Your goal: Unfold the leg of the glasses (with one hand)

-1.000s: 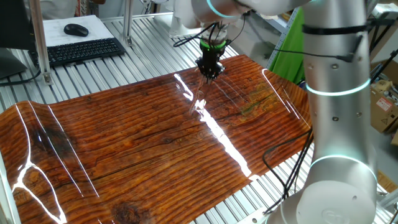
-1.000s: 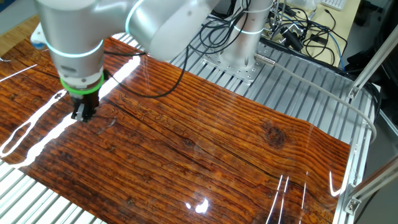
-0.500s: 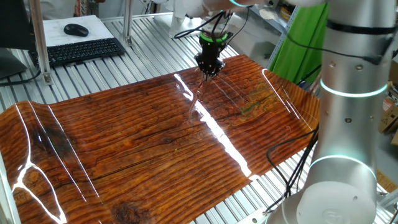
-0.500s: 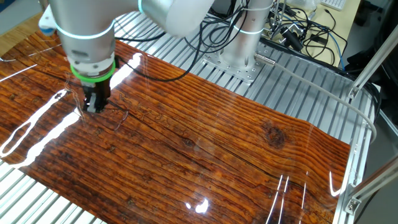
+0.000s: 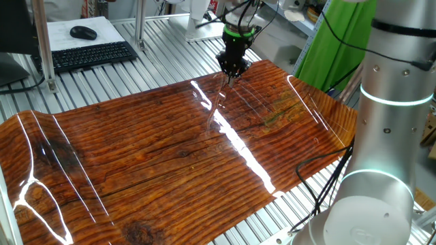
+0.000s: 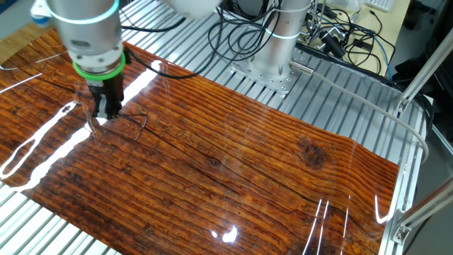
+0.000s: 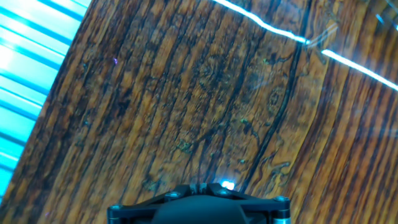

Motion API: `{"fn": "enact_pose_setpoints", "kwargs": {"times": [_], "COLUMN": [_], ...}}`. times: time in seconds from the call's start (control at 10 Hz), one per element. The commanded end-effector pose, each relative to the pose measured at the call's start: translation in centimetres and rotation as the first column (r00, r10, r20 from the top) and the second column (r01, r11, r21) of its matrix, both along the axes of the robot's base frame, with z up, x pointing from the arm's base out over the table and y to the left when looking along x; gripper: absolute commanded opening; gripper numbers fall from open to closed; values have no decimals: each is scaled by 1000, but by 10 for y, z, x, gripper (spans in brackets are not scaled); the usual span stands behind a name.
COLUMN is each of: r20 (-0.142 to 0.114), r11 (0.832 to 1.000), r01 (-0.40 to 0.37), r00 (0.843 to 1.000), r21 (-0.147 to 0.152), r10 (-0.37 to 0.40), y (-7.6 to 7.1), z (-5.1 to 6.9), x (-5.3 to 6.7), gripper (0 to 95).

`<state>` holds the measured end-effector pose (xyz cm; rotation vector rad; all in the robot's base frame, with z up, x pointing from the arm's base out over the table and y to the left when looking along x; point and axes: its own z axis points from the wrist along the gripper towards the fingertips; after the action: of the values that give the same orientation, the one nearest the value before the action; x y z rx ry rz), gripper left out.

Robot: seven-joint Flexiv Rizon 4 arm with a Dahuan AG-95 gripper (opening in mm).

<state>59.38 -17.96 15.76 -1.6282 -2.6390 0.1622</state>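
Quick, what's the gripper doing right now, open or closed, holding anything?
Black two-finger gripper: fingers look close together well above the wood-grain table, closed on the thin-framed glasses.

Glasses (image 6: 131, 122) faint; gripper (image 6: 107, 111) gap indistinct.

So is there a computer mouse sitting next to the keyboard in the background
Yes, in one fixed view a black mouse lies on a white sheet just behind the black keyboard, at the top left beyond the wood-grain mat.
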Motion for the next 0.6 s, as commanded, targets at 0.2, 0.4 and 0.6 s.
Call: {"fn": "enact_pose_setpoints", "kwargs": {"times": [0.2,0.4,0.6], "r20": [18,26,62], "r11": [1000,999,999], "r01": [28,25,24], "r00": [999,999,998], "r21": [-4,-23,-39], "r10": [-28,-24,-22], "y": [2,5,10], "z": [1,0,7], "x": [-1,-1,-2], "gripper": [0,0,0]}}
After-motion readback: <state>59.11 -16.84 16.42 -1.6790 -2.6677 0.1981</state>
